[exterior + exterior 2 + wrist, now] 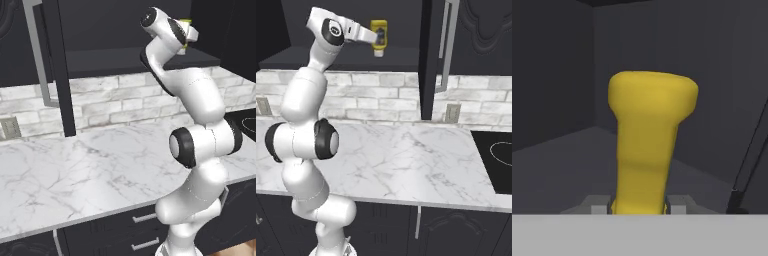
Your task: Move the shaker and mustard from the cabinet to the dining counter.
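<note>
Yellow fills the centre of my hand view: the mustard [649,140] bottle stands upside down between my fingers [674,204], which press against both sides of its lower part. From the right base view my gripper [376,39] clamps the bottle inside the open cabinet [406,25], above its dark shelf [346,60]. Below lies a white marble worktop [406,160] with a pale brick backsplash [381,100].

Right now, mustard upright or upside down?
Upside down: in the right base view the mustard has its narrow cap end pointing down, wide base up, inside the open cabinet.
</note>
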